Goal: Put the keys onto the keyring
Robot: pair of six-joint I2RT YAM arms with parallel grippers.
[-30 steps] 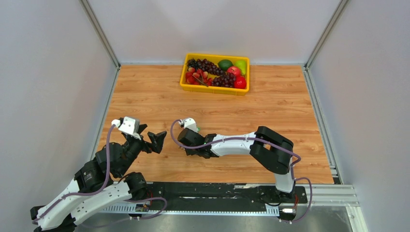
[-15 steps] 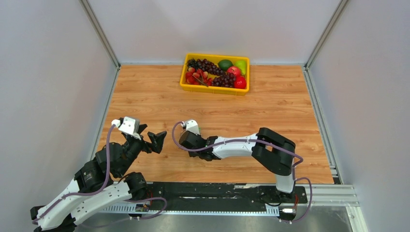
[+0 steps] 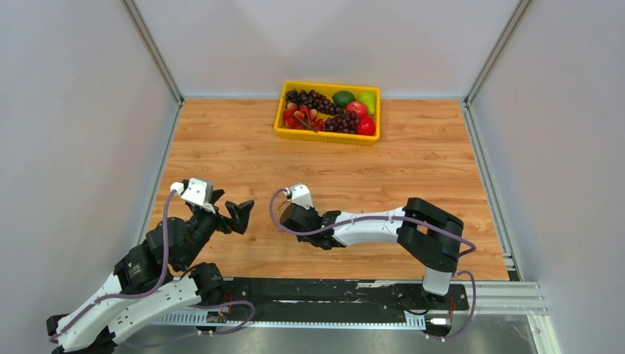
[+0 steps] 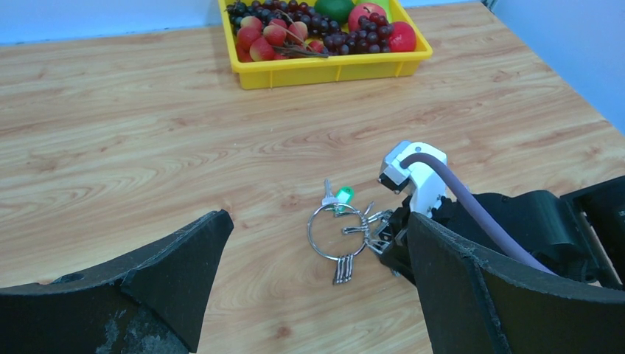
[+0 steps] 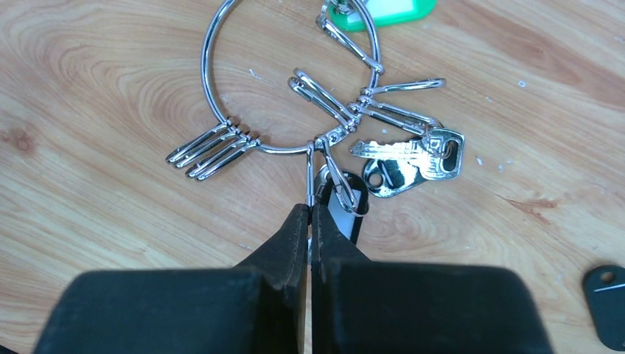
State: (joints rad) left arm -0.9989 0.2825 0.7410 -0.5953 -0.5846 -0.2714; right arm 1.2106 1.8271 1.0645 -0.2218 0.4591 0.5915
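1. My right tool [image 5: 309,219] lies low over the desk [image 3: 221,147], with its jaws pressed together and no gap between the tips.
2. The tips pinch the straight wire arm of one wire clip [image 5: 335,181] hanging from the keyring [image 5: 203,70]. The wire runs into the seam between them.
3. The keyring lies flat on the desk just ahead of my right tool, in the near half of the desk, between my two tools.
4. A bunch of clips [image 5: 210,151] fans out from the ring's lower left, and more clips spread from its right side.
5. Of the keys, the green-headed key [image 5: 383,11] lies at the far side of the ring, touching a clip. I cannot tell whether it is threaded on.
6. The silver key [image 5: 402,151] lies flat just right of my fingertips, its blade pointing back toward the ring and its head at the end of a clip.
7. A black key head [image 5: 354,225] lies right beside my right fingertips, partly under the pinched clip.
8. Another black head [image 5: 606,302] lies alone at the right wrist view's lower right edge, well apart from the ring.
9. My left tool [image 4: 320,221] hangs above the desk with its jaws spread wide, holding nothing and facing the keyring.
10. A yellow tray [image 3: 327,136] of fruit sits at the far edge of the desk, well apart from everything else.
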